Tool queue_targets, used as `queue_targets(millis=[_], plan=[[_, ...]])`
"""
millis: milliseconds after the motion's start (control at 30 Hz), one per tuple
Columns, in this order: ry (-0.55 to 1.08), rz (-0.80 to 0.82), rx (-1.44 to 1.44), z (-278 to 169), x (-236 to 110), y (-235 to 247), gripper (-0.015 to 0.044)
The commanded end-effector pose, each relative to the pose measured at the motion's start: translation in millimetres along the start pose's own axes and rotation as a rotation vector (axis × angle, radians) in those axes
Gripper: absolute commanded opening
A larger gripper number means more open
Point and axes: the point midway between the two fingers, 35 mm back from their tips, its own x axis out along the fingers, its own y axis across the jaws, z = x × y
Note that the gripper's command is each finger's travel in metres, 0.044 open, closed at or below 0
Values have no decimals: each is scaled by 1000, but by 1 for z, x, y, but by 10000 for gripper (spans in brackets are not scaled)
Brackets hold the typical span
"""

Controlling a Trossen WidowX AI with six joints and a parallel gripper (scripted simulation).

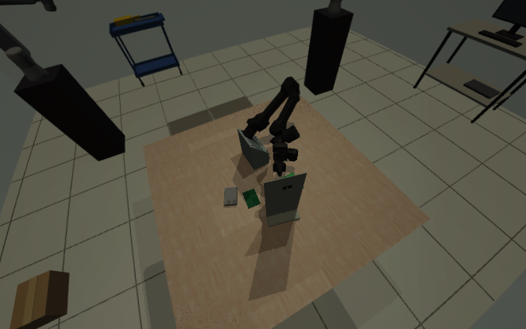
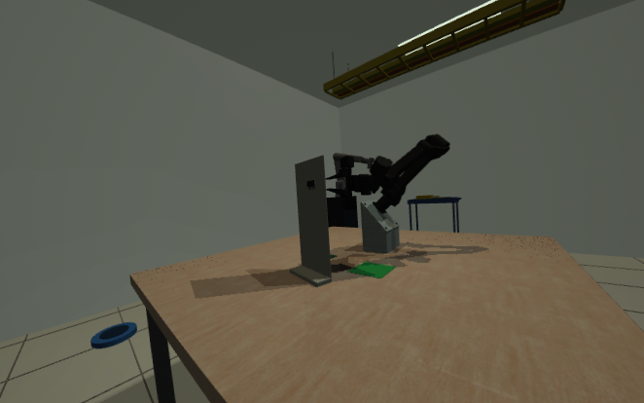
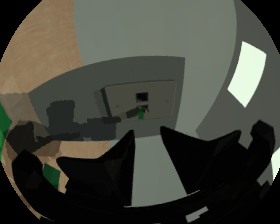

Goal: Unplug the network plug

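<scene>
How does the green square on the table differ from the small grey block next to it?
The green square is a flat green mark on the table; the grey block is pale grey and has some thickness. The square lies nearer the upright panel; the block lies farther out. Both are similar in outline and rest on the table.

Grey upright panel [image 1: 283, 202], green marked square [image 2: 371, 270], black arm [image 1: 281, 106], pale wood-grain table [image 1: 338, 212], blue cart [image 1: 136, 29]

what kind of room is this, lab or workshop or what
Likely a robotics test lab: a wooden table carries one arm and an upright socket panel, with a blue cart and a desk with monitor on the tiled floor.
</scene>
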Motion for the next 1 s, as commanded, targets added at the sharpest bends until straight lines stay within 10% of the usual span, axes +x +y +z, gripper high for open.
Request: queue_targets(millis=[0,967], plan=[[0,4,-7,2,7,1,156],[-2,2,-7,11,47,2,156]])
